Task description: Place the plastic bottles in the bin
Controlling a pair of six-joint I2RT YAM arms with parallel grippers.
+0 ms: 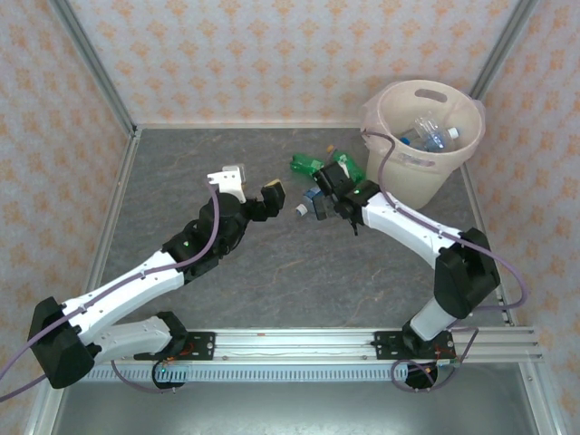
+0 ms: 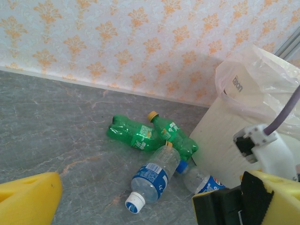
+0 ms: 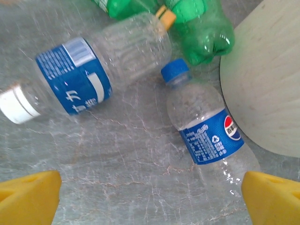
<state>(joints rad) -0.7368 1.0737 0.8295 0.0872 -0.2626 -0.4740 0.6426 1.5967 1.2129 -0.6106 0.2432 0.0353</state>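
Right end effector [image 3: 150, 199], spread wide, hangs over the wrist view's blue-capped bottle [image 3: 206, 126].

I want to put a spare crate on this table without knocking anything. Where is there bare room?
The back-left of the table, between the wall and the left arm, is bare. So is the middle strip between the left arm and the right arm. It is crowded beside the bin: green bottles and clear bottles lie close together there.

Left pincer [image 1: 249, 188] wide open, arm stretched toward centre, right pincer [image 3: 150, 199] spread wide, pointing down
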